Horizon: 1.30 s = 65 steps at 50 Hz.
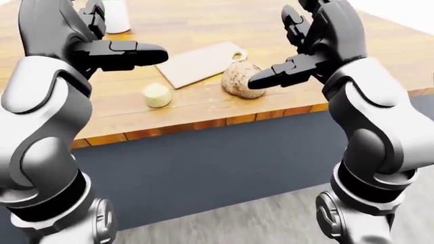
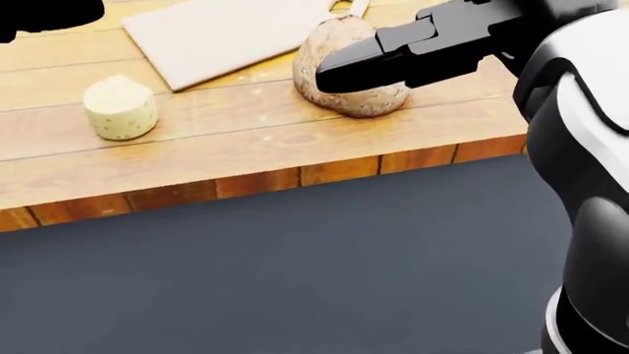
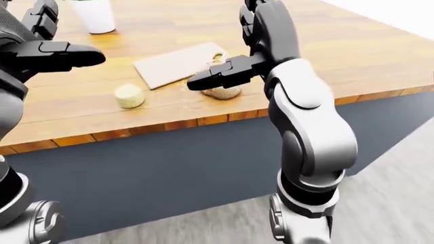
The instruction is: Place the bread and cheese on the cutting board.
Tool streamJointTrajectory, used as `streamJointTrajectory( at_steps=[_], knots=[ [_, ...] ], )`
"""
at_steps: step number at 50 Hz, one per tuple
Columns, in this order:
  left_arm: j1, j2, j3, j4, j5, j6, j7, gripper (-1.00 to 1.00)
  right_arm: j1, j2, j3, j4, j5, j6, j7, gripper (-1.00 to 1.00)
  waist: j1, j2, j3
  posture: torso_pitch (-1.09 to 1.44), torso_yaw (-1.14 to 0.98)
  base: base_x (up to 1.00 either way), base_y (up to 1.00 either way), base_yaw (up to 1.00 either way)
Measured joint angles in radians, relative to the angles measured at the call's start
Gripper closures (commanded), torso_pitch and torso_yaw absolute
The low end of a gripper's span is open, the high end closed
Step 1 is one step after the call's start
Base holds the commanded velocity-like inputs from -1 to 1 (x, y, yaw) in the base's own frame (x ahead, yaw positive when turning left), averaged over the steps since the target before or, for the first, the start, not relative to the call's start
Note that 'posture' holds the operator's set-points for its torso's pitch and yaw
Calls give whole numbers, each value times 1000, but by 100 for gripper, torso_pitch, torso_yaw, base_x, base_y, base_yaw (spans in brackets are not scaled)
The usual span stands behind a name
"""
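A round brown bread loaf (image 1: 237,83) lies on the wooden counter (image 2: 245,151), just off the handle end of the pale cutting board (image 1: 198,64). A small pale cheese round (image 2: 120,108) stands on the counter to the left of the loaf, below the board. My right hand (image 1: 279,51) hovers open above and to the right of the loaf; one dark finger (image 2: 393,59) covers part of the loaf in the head view. My left hand (image 1: 125,38) is raised open above the counter, up and left of the cheese. Both hands hold nothing.
A white cup (image 3: 94,15) stands on the counter beyond the board at the top left. The counter's edge (image 1: 203,123) runs across the views above a dark cabinet face (image 2: 295,273). Grey floor (image 1: 271,223) shows at the bottom.
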Motion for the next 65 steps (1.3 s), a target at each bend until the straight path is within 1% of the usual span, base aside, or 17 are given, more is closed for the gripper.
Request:
streamJointTrajectory(
  at_steps=[2,6,10,12,17,22,25,27,30,32,39,42,46,56,61,63,65],
  knots=[
    [10,-10,-6,-5,1,3,-1,-100,12,-1,0,1,0,5,1,-100,-4,20,1,0,0,0,0,14],
    [-1,-15,-23,-13,-9,19,-9,-100,13,-8,-20,1,-4,24,-4,-100,-12,72,-25,0,0,0,0,29],
    [-12,-9,-9,-46,-17,15,-8,-100,12,-8,-27,-14,-6,11,-8,-100,-19,101,-36,0,0,0,0,31],
    [-9,-3,3,-46,-15,14,-4,-100,11,-1,-14,-14,0,9,-5,-100,-11,87,-35,0,0,0,0,31],
    [-3,9,21,-15,-5,22,5,-100,6,8,11,-11,23,14,8,-100,-6,81,-37,0,0,0,0,32],
    [-3,12,12,-17,-9,5,0,-100,2,2,2,-14,16,12,8,-100,-7,31,-26,0,0,0,0,32],
    [-9,12,9,-18,-9,8,1,-100,1,0,2,-14,14,11,8,-100,-7,-17,-32,0,0,0,0,32],
    [-2,2,-4,-25,-14,13,0,-100,12,-4,-8,-13,10,12,8,-100,-16,5,-23,0,0,0,0,32],
    [-2,2,-15,-26,-24,24,-6,-100,18,-5,-14,-2,1,19,4,-100,-9,2,-26,0,0,0,0,32],
    [-6,4,-8,-27,-23,23,-5,-100,12,-5,-11,-2,-1,17,4,-100,-3,16,-28,0,0,0,0,32],
    [-12,2,-2,-37,-5,7,-4,-100,-1,-2,-3,4,-14,-4,3,-100,-26,96,-23,0,0,0,0,15],
    [0,-2,2,-32,1,11,-3,-100,12,8,-5,11,-12,-6,-2,-100,-25,67,-7,0,0,0,0,0],
    [7,-8,-5,-12,11,19,-4,-100,9,6,-8,18,-4,13,-9,-100,-18,42,-5,0,0,0,0,0],
    [-2,-3,1,-12,9,21,-11,-100,6,-1,-4,15,7,26,-19,-100,-6,45,-27,0,0,3,-3,0],
    [-7,-3,5,-28,17,11,-8,-100,1,-3,0,-7,12,20,-11,-100,-5,10,-29,0,0,13,-7,0],
    [-6,-11,-9,-40,13,7,-11,-100,4,-10,-16,-13,9,20,-13,-100,-14,26,-23,0,0,13,-8,0],
    [-7,-15,-24,-40,5,10,-18,-100,9,-13,-29,-7,2,22,-19,-100,-13,13,-27,0,0,14,-8,0]
  ],
)
